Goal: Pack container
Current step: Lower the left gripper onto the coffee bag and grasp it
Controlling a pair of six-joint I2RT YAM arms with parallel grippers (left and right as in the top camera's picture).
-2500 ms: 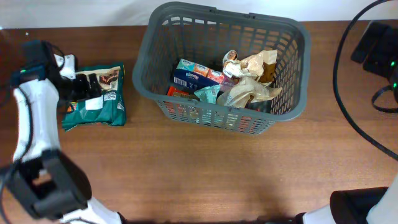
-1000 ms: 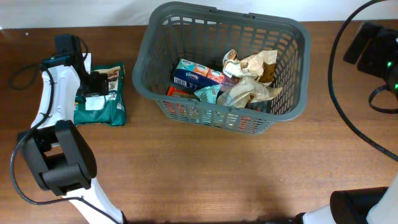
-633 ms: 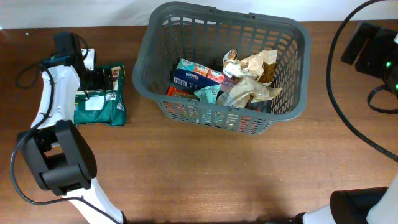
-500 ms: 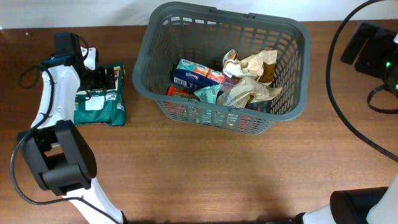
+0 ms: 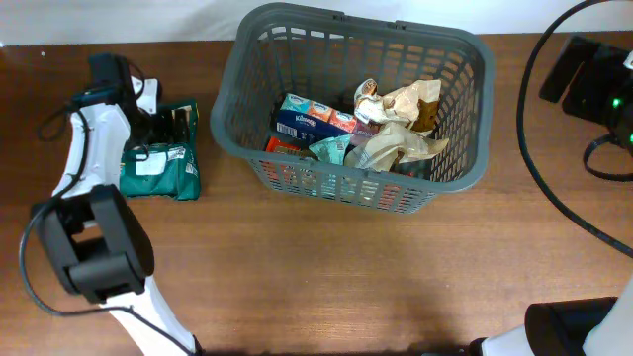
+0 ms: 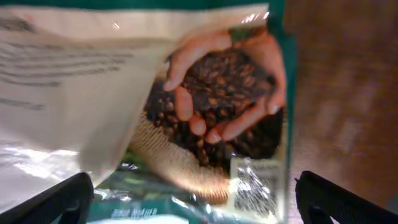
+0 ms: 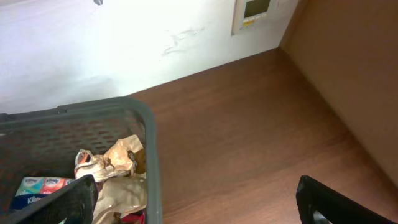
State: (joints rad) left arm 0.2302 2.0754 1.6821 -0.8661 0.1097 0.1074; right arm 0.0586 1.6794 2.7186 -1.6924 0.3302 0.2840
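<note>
A brown wood-grain table (image 5: 326, 267) fills the overhead view, with a strip of white wall (image 5: 148, 20) along its far edge. The basket (image 5: 348, 185) stands at the far middle of the table, close to that wall, holding tissue packs (image 5: 312, 114) and crumpled tan wrappers (image 5: 401, 129). To its left, just beside it but apart, a green bag (image 5: 163, 168) lies flat on the wood. The left gripper (image 6: 200, 198) hangs low over the bag's far end, jaws spread wide with a fingertip at each side of its wrist view and nothing between them; the bag's printed picture of hands cupping coffee beans sits right under it. The right gripper (image 7: 202, 200) is likewise spread wide and empty, held high beyond the basket's right end. Its camera shows the basket's corner, bare table, the white wall with a small wall plate (image 7: 255, 12), and a tan panel (image 7: 354, 81) closing off the table's right side. Black cables (image 5: 542, 148) loop across the table's right end beside the right gripper (image 5: 593, 84) with its green light.
</note>
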